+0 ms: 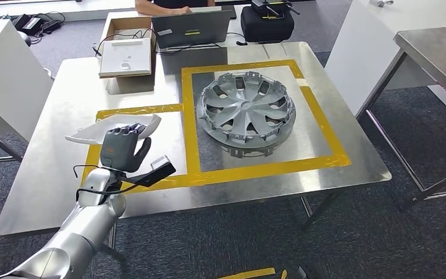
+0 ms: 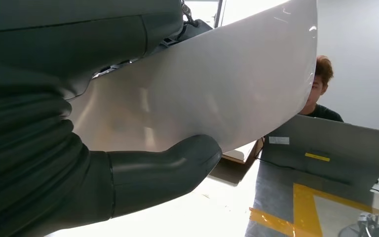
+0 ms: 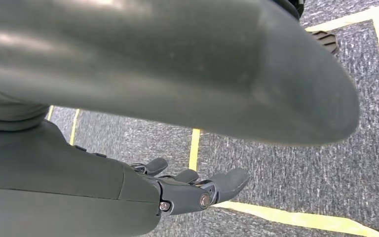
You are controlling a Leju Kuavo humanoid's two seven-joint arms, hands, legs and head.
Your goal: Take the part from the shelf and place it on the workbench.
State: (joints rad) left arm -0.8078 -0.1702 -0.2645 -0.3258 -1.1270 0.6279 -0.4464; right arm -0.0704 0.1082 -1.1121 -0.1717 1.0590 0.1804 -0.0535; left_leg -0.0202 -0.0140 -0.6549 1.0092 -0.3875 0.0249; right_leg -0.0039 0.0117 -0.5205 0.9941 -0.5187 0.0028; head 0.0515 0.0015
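Shiny metal workbench waits under the left hand, which grips a white curved plastic part beside the silver hubcap; next, lower it gently and let go. Right hand hangs with loose, empty fingers.

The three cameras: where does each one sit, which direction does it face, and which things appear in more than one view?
Head view: high on the body, facing forward and down at the workbench with the hubcap; the left hand holds the white part.
Left wrist view: behind the left hand, facing along the bench toward a person; the thumb presses the white part.
Right wrist view: on the hanging arm, facing the carpet; the right hand holds nothing.
Shared: head and left wrist views both show the part, the laptop and the yellow tape.
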